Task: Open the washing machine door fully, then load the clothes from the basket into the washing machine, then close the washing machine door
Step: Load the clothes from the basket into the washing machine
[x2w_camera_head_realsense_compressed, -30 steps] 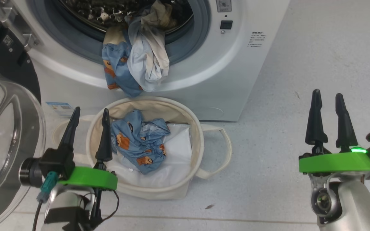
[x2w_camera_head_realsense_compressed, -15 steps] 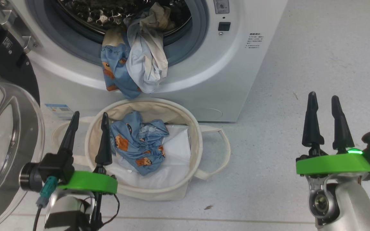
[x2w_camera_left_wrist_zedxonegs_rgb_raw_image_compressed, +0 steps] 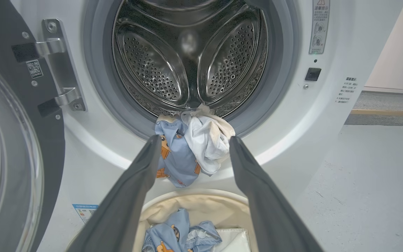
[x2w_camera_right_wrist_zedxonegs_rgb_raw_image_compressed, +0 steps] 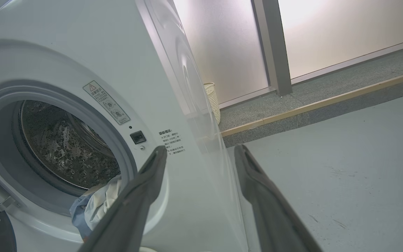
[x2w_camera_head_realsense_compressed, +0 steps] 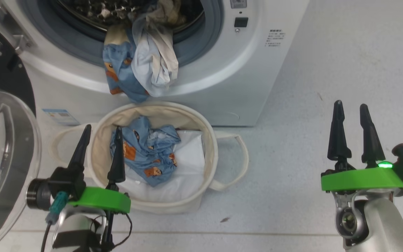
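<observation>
Camera tilted slightly; left gripper (x2w_camera_head_realsense_compressed: pixel 103 126) nosed toward basket (x2w_camera_head_realsense_compressed: pixel 166 206). Both spread, empty (right gripper (x2w_camera_head_realsense_compressed: pixel 350 103) idle at 3 o'clock). Remaining clothes (x2w_camera_head_realsense_compressed: pixel 145 154) in basket look soft, light; pinch a raised fold.

The washing machine door (x2w_camera_head_realsense_compressed: pixel 2 140) runs off frame; the blue label (x2w_camera_head_realsense_compressed: pixel 56 116) is illegible.

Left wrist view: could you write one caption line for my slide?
Open left tool faces the washing machine; clothes hang over its gasket, above the basket.
</observation>
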